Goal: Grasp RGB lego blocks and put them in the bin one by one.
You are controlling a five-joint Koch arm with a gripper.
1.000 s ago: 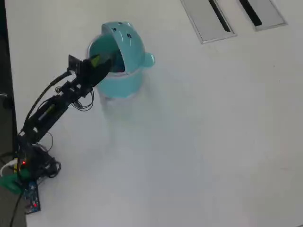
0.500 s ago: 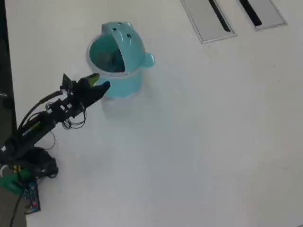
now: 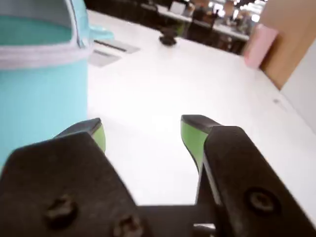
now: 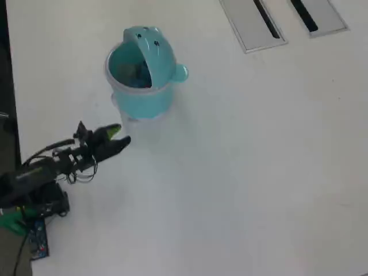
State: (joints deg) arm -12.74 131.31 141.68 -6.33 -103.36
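In the overhead view, something dark and bluish lies inside the round teal plastic bin [image 4: 141,75], too blurred to name; no lego block can be made out on the white table [image 4: 241,172]. The wrist view cuts the bin [image 3: 42,74] off at the left and top edges. The black gripper [image 3: 143,129] with green-padded fingertips [image 3: 192,136] stands half open, its 2 jaws holding and touching nothing. In the overhead view the gripper [image 4: 119,135] hovers below the bin, apart from it.
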